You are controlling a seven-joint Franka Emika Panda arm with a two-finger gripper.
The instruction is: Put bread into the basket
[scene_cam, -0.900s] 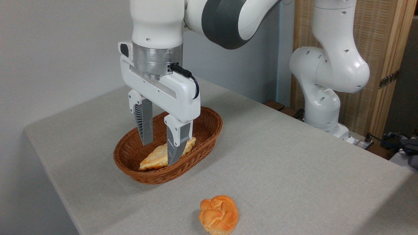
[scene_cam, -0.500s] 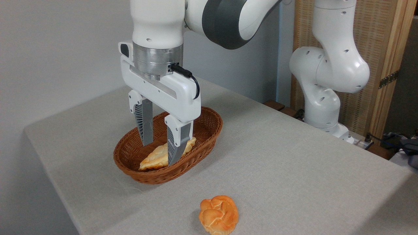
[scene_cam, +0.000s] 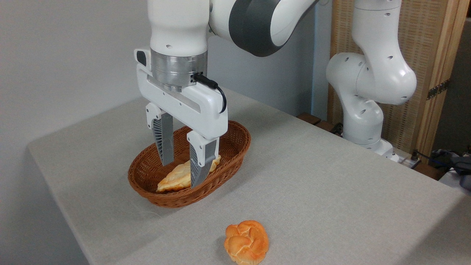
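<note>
A pale yellowish, leaf-shaped pastry (scene_cam: pixel 176 177) lies flat, its long axis running from lower left to upper right; part of it is hidden from the camera. The table (scene_cam: pixel 312 191) carries a light grey, finely woven cloth that hangs over the near-left edge; a plain grey wall (scene_cam: pixel 66 55) stands behind it on the left. At the right rear stands a folding screen (scene_cam: pixel 423 55) of light wood with woven panels and a metal hinge (scene_cam: pixel 437 89) on its frame; low at the far right edge lie dark cables (scene_cam: pixel 438 156) and a dark object too cut off to identify.
</note>
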